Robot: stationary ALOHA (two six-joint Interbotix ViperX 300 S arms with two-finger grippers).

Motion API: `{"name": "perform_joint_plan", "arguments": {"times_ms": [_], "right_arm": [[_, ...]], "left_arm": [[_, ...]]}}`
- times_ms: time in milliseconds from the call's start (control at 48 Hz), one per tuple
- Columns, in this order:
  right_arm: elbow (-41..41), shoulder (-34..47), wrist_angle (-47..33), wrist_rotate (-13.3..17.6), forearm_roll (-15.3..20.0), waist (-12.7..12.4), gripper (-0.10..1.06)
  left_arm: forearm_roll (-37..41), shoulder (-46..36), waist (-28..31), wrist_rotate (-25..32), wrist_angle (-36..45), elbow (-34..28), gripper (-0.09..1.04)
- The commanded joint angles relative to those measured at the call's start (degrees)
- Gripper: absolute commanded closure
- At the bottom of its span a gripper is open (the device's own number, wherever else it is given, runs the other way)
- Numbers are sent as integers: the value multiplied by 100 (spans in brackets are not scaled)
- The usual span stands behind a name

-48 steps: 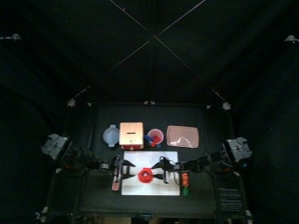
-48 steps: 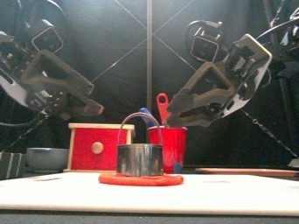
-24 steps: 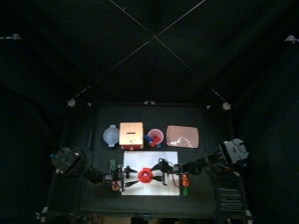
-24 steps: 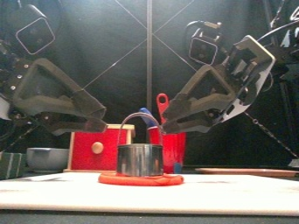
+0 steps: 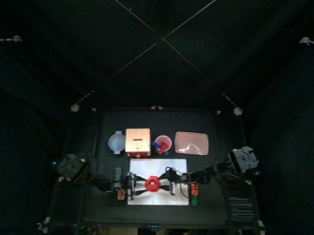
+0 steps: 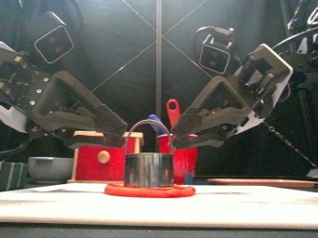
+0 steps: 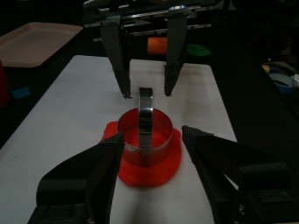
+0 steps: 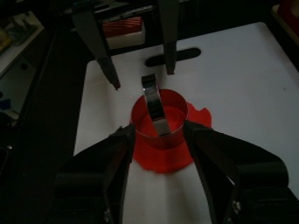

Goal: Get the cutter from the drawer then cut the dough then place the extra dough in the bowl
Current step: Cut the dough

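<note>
Observed left pincer (image 6: 125, 139) brought in and lowered since a second ago, now flanking cutter (image 6: 149, 169) opposite right pincer (image 6: 177, 139); jaws of both apart, gripping nothing. Found cutter upright on dough (image 6: 149, 191), midway on board (image 6: 255, 203); drawer step judged done, pressing due. Noted dough well inside board edges; box (image 6: 104, 156), cup (image 6: 184, 153), bowl (image 6: 50, 168) behind; tabletop (image 5: 95, 124) front open; little slack beside cutter.
</note>
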Motion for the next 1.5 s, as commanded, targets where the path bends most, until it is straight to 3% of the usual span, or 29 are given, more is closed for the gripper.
{"name": "perform_joint_plan", "arguments": {"times_ms": [21, 188, 375, 542, 896, 1125, 1333, 1500], "right_arm": [[-141, -79, -53, -9, -18, -18, 14], [-176, -18, -53, -9, -44, -18, 14], [-202, -18, -53, 0, -44, -26, 14], [-211, -18, -26, 0, -44, -26, 16], [-211, 9, 0, 0, -44, -26, 32], [-255, 88, 35, -9, -44, -35, 32], [-281, 123, 97, 0, -44, -35, 32], [-290, 141, 123, 0, -26, -35, 33]], "left_arm": [[35, -70, 35, 18, -9, -88, 5], [44, -62, 53, 18, 0, -114, 8], [62, 97, 62, 18, 105, -229, 20], [62, 132, 88, 18, 158, -281, 21], [53, 123, 97, 18, 158, -264, 22], [44, 132, 105, 18, 158, -255, 23], [53, 141, 141, 18, 193, -246, 35], [44, 149, 167, 18, 404, -246, 37]]}}
